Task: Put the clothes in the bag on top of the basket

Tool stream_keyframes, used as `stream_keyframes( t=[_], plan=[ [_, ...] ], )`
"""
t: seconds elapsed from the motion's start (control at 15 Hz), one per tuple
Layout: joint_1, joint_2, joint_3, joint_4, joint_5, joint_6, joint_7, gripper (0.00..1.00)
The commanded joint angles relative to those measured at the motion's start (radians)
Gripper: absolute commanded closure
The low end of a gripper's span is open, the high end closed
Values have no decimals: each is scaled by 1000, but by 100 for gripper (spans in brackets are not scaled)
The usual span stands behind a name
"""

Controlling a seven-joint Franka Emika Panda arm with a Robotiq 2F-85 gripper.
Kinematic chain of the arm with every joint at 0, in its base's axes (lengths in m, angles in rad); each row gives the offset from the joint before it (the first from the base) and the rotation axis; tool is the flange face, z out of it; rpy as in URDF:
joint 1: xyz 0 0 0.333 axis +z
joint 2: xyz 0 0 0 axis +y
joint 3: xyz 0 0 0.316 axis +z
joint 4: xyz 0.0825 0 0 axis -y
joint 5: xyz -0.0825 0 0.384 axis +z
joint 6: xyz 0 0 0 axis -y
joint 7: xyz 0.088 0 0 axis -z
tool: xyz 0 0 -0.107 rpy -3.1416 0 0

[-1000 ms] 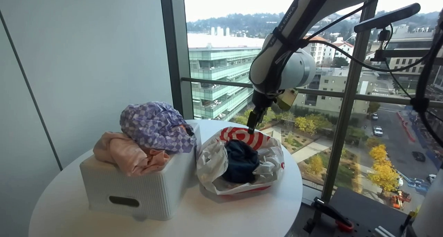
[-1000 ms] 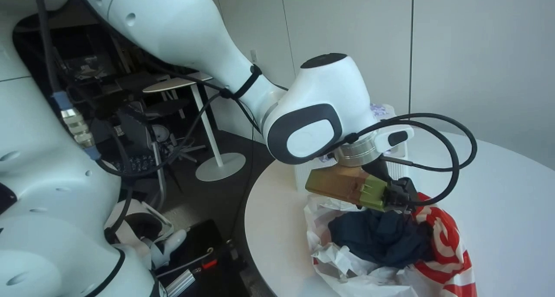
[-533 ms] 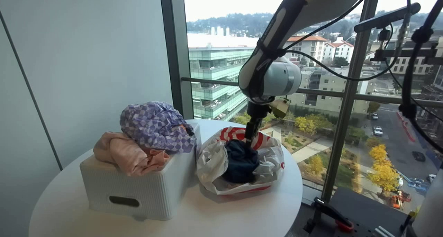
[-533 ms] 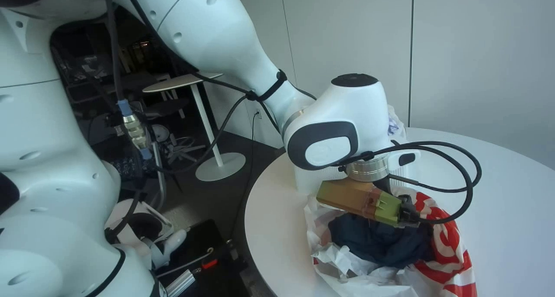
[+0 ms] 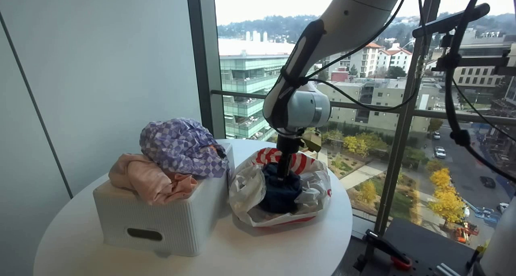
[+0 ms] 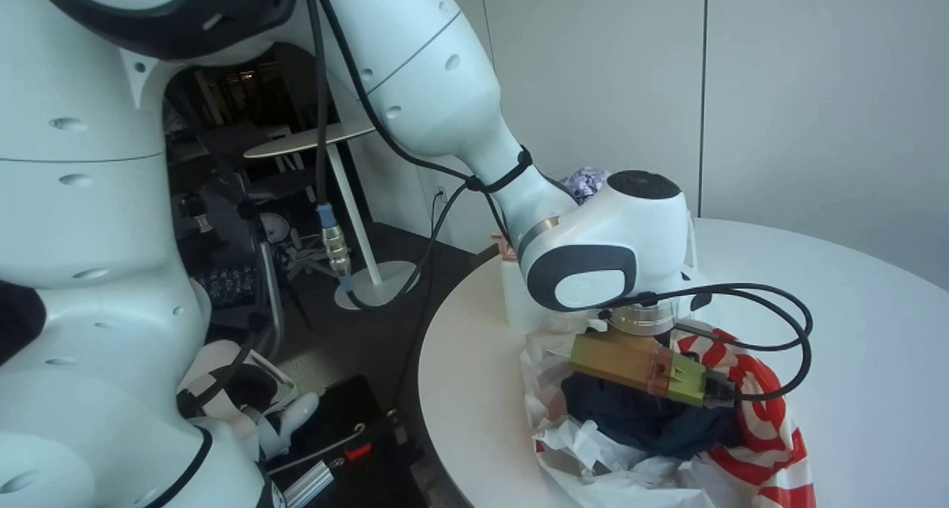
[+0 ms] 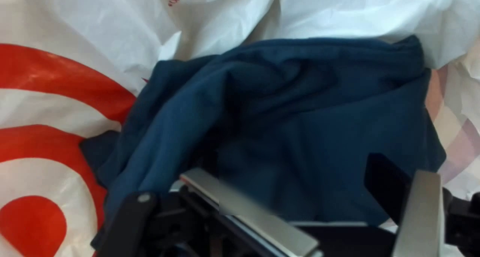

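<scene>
A dark blue cloth [image 5: 285, 197] lies bunched inside a white plastic bag with red rings [image 5: 246, 195]. The cloth [image 7: 348, 125] and bag [image 7: 56, 77] fill the wrist view. My gripper [image 5: 281, 175] points down into the bag, its tips at the cloth. In the wrist view the gripper [image 7: 285, 170] is open, its fingers wide apart with cloth below and between them; contact cannot be told. A white ribbed basket [image 5: 177, 219] stands beside the bag. A purple checked cloth [image 5: 181, 147] and a peach cloth [image 5: 147, 179] lie on top of it.
Bag and basket stand on a round white table [image 5: 258, 252] beside a window. The arm partly hides the basket [image 6: 523, 311] in an exterior view. A cable loop [image 6: 804, 345] hangs off the wrist over the bag's red side [image 6: 771, 419].
My gripper has come down and toward the basket side, from above the bag's far rim to the dark blue cloth. The bag and clothes have not visibly moved.
</scene>
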Motion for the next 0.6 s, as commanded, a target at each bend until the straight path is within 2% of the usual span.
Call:
stream_keyframes(
  t=[0.0,0.13,0.4,0.47,0.53],
  plan=[
    [-34,100,31,97,-7,7,-23,0],
    [-35,139,33,137,-18,-28,5,0],
    [-33,192,34,175,-52,-14,9,0],
    [-37,193,39,179,-54,-20,8,23],
    [-35,192,38,181,-59,-23,14,27]
  ],
)
